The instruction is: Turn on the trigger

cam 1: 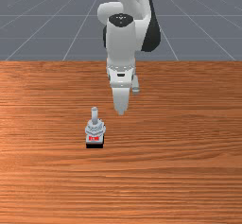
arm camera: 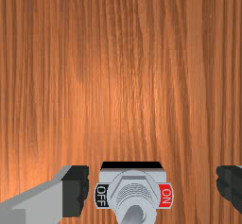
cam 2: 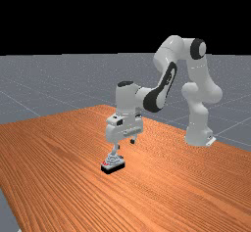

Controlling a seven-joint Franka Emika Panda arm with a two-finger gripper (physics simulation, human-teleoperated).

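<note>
Gripper [cam 2: 125,144] spread wide, just below the far view's centre, and the trigger [cam 1: 94,135] sits left of centre in the front view's lower half!
Look at the room: in the wrist view the trigger lies between the fingers [arm camera: 75,192], touching neither, a slim strip of wood beside its black OFF plate [arm camera: 101,195], a broader one beside the red ON plate [arm camera: 166,195]. In the front view the table [cam 1: 179,180] runs from its back edge, up high, right down to the bottom border; another edge slants through the far view's lower left. And the textures: streaky orange-brown grain, a smooth, round grey lever [cam 1: 94,114], a ribbed collar [arm camera: 133,188], a blocky black base [cam 1: 94,145].
</note>
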